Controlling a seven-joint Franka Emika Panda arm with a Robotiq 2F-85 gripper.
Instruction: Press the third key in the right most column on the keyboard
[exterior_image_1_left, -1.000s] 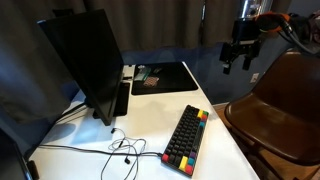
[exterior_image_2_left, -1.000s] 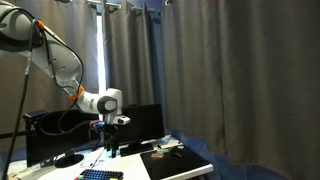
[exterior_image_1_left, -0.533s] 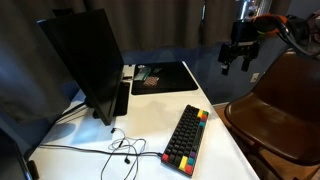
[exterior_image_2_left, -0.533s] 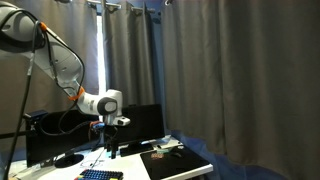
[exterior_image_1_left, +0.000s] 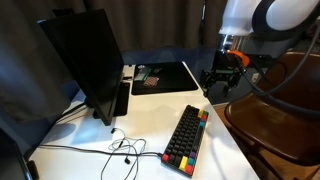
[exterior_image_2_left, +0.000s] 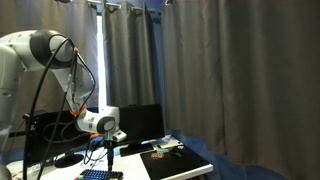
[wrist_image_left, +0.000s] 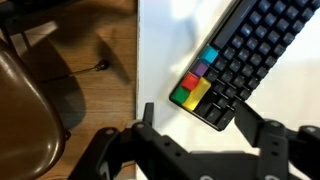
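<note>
The keyboard (exterior_image_1_left: 187, 138) lies slantwise on the white table (exterior_image_1_left: 155, 110), toward its front edge, with the right most column (exterior_image_1_left: 202, 114) of red and yellow caps at its far end. The gripper (exterior_image_1_left: 216, 90) has dropped from high in the corner and now hangs just past that end, its claws standing apart. Behind it lies the mouse mat (exterior_image_1_left: 165, 76). The wrist view cuts off part of the keyboard, and in an exterior view only a sliver of it shows at the bottom edge.
</note>
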